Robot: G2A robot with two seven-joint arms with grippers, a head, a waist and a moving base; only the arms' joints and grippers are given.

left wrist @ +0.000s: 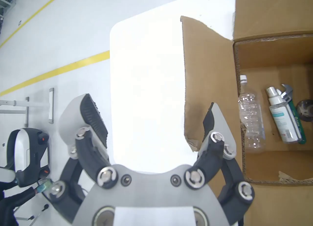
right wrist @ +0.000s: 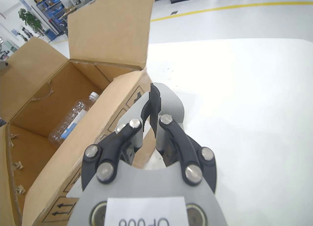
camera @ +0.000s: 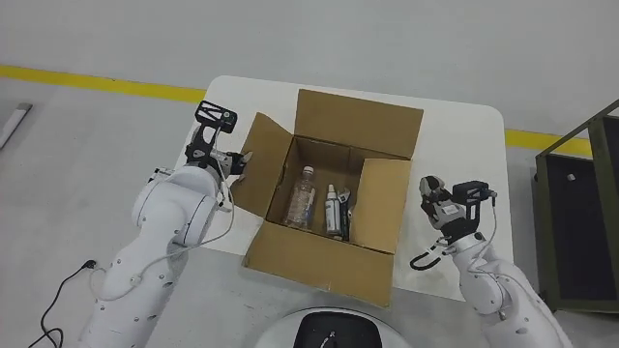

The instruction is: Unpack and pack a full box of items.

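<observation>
Left tool [left wrist: 149,104] beside open, ragged-edged cardboard box [left wrist: 207,77]

White table [camera: 464,126]; yellow floor line [camera: 97,82]; dark metal rack [camera: 580,242] right of table.

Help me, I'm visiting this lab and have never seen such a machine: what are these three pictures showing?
It is a robot with two white arms, and each arm ends in a two-fingered gripper. The top view looks down from above the arms at a white table. The other two pictures come from cameras on the wrists, so each shows its own gripper up close. On the table stands an open cardboard box. Inside it lie a clear plastic bottle, a white bottle and an adjustable wrench. The left gripper is open beside the box's side flap. The right gripper is shut, at the box's other side. Neither holds anything.
</observation>
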